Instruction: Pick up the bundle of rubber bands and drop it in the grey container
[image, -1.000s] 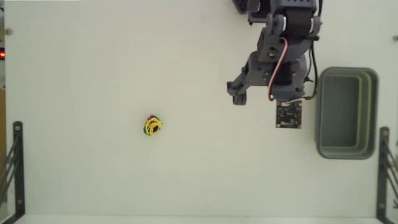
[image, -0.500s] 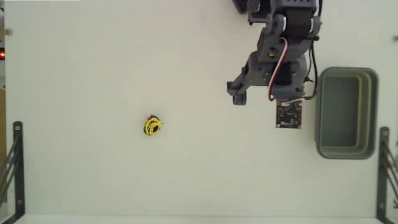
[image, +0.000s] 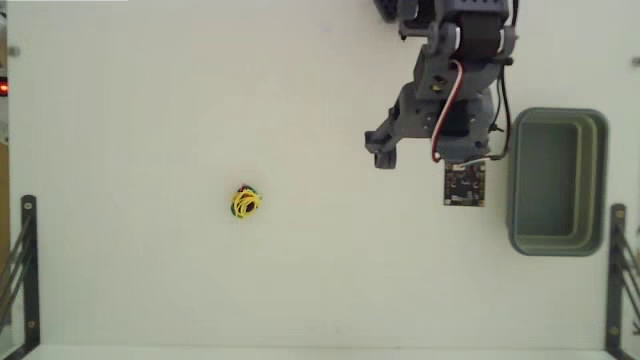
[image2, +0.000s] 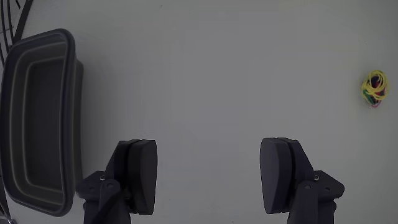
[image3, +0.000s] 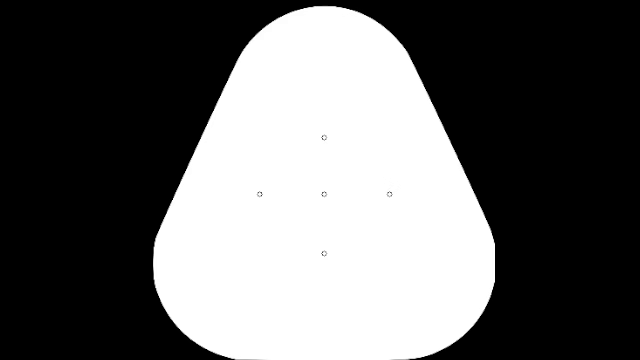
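Observation:
The bundle of rubber bands (image: 245, 202) is a small yellow clump with green and red bits, lying on the white table left of centre in the fixed view. In the wrist view the bundle (image2: 374, 88) shows at the far right edge. The grey container (image: 556, 181) stands at the right of the fixed view, and its inside looks bare. In the wrist view the container (image2: 38, 118) fills the left side. My gripper (image: 425, 160) hangs between the two, close to the tub. In the wrist view the gripper (image2: 209, 171) is open wide, with only bare table between the fingers.
Black metal brackets (image: 24, 262) stand at the lower left and lower right (image: 619, 268) table edges in the fixed view. The arm's base (image: 450, 20) sits at the top right. White table surface (image: 150, 100) spreads around the bundle.

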